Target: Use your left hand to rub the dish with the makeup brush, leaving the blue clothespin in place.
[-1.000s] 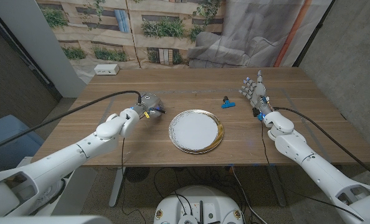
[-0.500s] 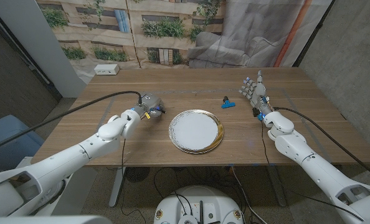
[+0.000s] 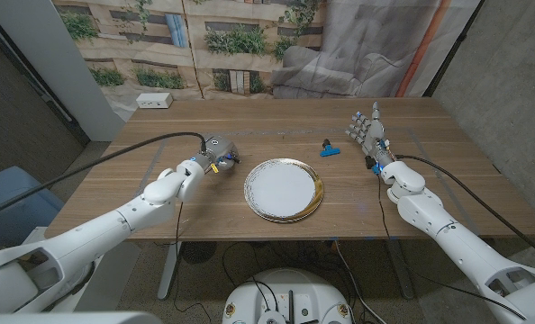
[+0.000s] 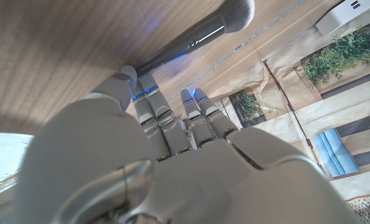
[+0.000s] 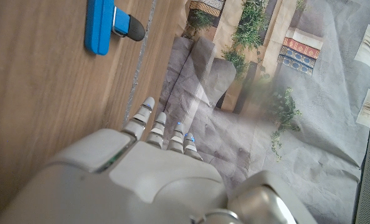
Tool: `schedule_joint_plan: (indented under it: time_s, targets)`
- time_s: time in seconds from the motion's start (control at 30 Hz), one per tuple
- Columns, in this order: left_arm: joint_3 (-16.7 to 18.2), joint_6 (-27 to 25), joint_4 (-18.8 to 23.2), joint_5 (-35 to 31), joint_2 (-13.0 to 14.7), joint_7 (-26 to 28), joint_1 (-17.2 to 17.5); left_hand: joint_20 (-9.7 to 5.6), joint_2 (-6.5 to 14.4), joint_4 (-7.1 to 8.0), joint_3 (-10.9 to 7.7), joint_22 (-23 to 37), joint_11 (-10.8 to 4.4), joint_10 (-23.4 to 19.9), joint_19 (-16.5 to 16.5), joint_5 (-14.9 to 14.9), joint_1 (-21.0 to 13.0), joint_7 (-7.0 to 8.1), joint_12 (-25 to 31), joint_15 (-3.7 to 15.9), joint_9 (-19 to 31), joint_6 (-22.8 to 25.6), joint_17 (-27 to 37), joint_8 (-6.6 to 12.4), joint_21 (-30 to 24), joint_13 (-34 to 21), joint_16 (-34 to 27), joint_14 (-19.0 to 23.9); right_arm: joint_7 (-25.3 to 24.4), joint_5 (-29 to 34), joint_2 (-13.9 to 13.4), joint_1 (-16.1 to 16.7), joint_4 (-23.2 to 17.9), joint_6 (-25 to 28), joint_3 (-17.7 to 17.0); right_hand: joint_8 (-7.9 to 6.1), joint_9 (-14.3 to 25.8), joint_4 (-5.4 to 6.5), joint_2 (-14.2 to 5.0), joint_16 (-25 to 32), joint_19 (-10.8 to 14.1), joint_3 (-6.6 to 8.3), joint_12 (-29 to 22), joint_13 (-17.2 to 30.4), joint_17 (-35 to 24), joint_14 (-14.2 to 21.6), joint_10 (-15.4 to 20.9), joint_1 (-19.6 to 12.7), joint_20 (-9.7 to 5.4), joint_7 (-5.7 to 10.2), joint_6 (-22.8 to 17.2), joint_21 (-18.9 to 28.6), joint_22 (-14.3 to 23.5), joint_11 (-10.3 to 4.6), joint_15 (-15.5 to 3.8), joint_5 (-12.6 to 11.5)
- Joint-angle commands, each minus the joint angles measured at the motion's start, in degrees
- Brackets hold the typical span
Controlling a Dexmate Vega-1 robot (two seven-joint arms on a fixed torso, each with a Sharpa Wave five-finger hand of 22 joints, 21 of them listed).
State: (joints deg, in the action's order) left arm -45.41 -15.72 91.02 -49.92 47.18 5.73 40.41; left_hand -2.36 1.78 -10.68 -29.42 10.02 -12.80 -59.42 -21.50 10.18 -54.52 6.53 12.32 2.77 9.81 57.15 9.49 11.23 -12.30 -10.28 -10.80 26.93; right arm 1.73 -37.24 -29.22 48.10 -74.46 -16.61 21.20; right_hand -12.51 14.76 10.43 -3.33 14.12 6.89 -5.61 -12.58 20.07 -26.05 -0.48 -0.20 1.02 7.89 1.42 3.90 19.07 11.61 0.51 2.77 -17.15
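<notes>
Left hand point(image 3: 215, 151) reaches over the surface point(image 3: 159, 184) left of the dish point(image 3: 284, 189), fingers point(image 4: 151, 109) and thumb closing on the handle of the makeup brush point(image 4: 197, 38); right hand point(image 3: 368, 130) stands upright, fingers apart, beside the blue clothespin point(image 3: 328, 150).

A brown wooden table point(image 3: 204, 193) carries a gold-rimmed white dish point(image 3: 284, 189), a blue clothespin point(image 3: 328, 150), a dark-handled makeup brush point(image 4: 194, 38) — and a white power strip point(image 3: 154, 101) at its far corner.

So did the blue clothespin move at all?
No. The blue clothespin sits at the same spot beside the dish, as in the earlier pictures.
</notes>
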Motion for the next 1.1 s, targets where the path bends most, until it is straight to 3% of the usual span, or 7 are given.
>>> schedule_joint_plan:
  time_s: [0.03,0.2,0.6,1.1]
  targets:
    - [-1.0,-0.3,-1.8,0.4,-0.5,1.8,0.0,-0.89,0.0,0.12,0.74,0.1,-0.06,-2.2,-0.5,0.0,-1.1,-0.74,0.6,8.88,0.6,1.6,0.2,0.57,-0.2,-0.3,-0.1,1.2,0.0,0.0,0.0,0.0,0.0,0.0,0.0,-0.22,0.2,0.44,-6.11,0.1,-0.1,-0.15,-0.3,0.2,-0.1,0.0,-0.3,0.2,0.28,0.0,0.6,0.3,0.3,0.05,0.51,-0.4]
    - [-1.3,-0.2,-2.8,0.5,-0.7,2.7,-0.3,-1.3,0.3,0.11,1.5,0.1,-0.11,-5.2,-1.4,0.0,-2.6,-0.74,1.1,9.23,0.8,4.4,0.3,1.12,-0.2,-0.4,-0.3,2.8,0.0,0.0,0.0,0.0,0.0,0.0,0.0,-0.22,0.2,0.44,-6.11,0.1,0.0,-0.15,-0.3,0.2,-0.1,0.0,-0.3,0.2,0.25,0.02,0.6,0.4,0.3,0.16,0.51,-0.4]
    - [-1.4,0.7,-3.2,1.2,-0.9,4.9,-0.8,-1.82,0.7,0.05,2.07,0.1,-0.13,-7.4,-2.2,0.0,-4.2,-0.96,1.3,9.64,0.9,6.5,0.4,1.36,-0.3,-0.5,-0.4,4.5,0.0,0.0,0.0,0.0,-0.1,0.0,0.0,-0.24,0.1,0.43,-6.1,0.1,-0.1,-0.15,-0.3,0.2,-0.1,0.0,-0.3,0.2,0.3,0.02,0.5,0.3,0.3,0.1,0.49,-0.4]
    - [0.8,2.1,3.0,1.4,2.3,3.8,0.1,-2.19,0.4,0.07,3.1,0.1,-0.12,-10.2,-2.5,-0.1,-6.1,-0.86,1.5,9.96,1.0,8.6,0.6,1.41,-0.1,-0.5,-1.0,7.2,0.0,0.0,0.0,0.0,0.0,0.0,0.0,-0.26,0.1,0.43,-6.11,0.1,-0.1,-0.15,-0.3,0.2,-0.1,0.0,-0.3,0.2,0.25,-0.06,0.5,0.3,0.3,0.21,0.56,-0.4]
